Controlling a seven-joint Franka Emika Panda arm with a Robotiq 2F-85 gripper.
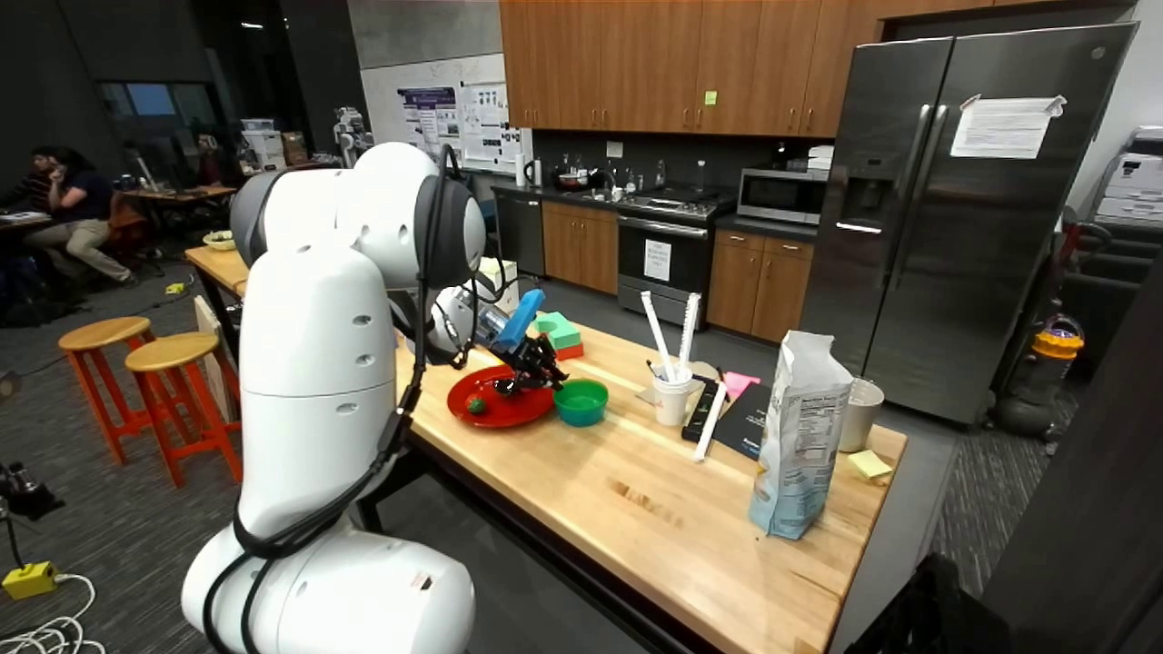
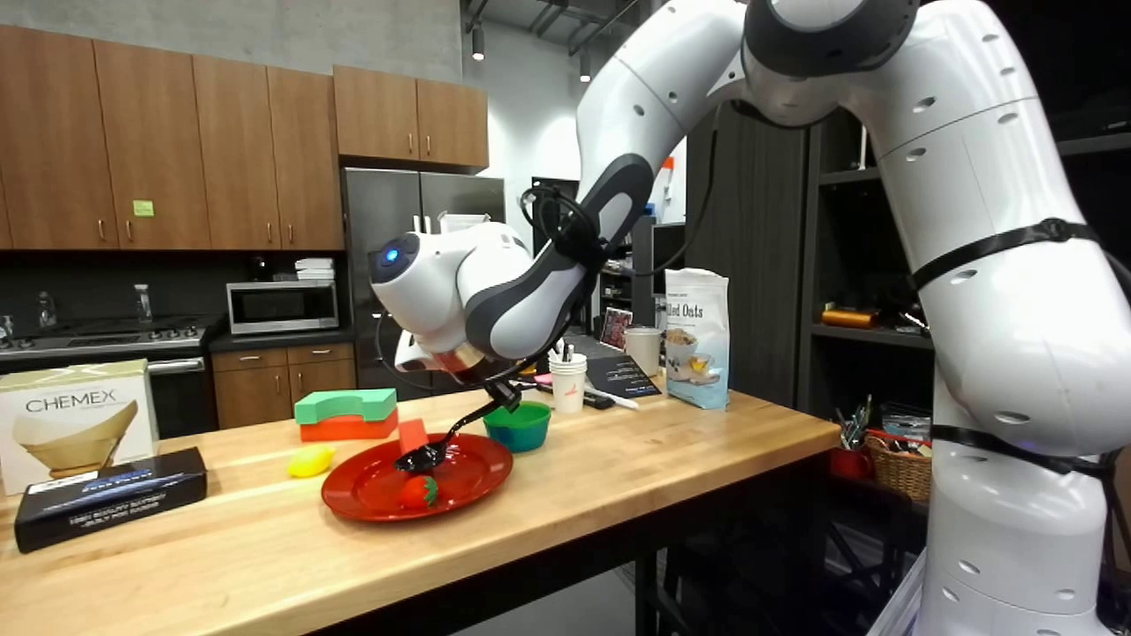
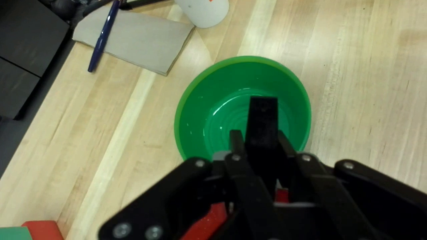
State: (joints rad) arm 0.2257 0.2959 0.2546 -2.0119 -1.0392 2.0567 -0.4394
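In an exterior view, the black pincer (image 2: 504, 396) is clamped on the handle of a black long-handled spoon (image 2: 422, 458); the spoon slopes down, bowl end over a round glossy red plate (image 2: 468, 477). A red toy strawberry with green leaves (image 2: 418, 492) lies on the plate near that end. A small red rectangular block (image 2: 413, 433) shows right behind the spoon. On the light wooden bench (image 2: 221, 552) by the plate: a yellow lemon-shaped piece (image 2: 311, 460), and a green arched block (image 2: 346, 405) stacked on a flat red block (image 2: 349, 430). Farther off, a white carton printed CHEMEX (image 2: 75, 420) behind a flat black box (image 2: 112, 497).

In an exterior view, pincer and spoon are over the plate; a round green bowl (image 1: 581, 407) sits just beside it. Farther along: a white paper cup (image 1: 671, 401) with long white sticks (image 1: 658, 336), then an upright white and pale-blue oats bag (image 1: 800, 436).

Wrist view: bowl ahead of the pincer, inside visible. A black bar (image 3: 263, 123) between the fingers (image 3: 236, 141) is blurred, likely the spoon's handle. A dark-blue pen (image 3: 104, 36) lies across folded tan paper (image 3: 136, 41).
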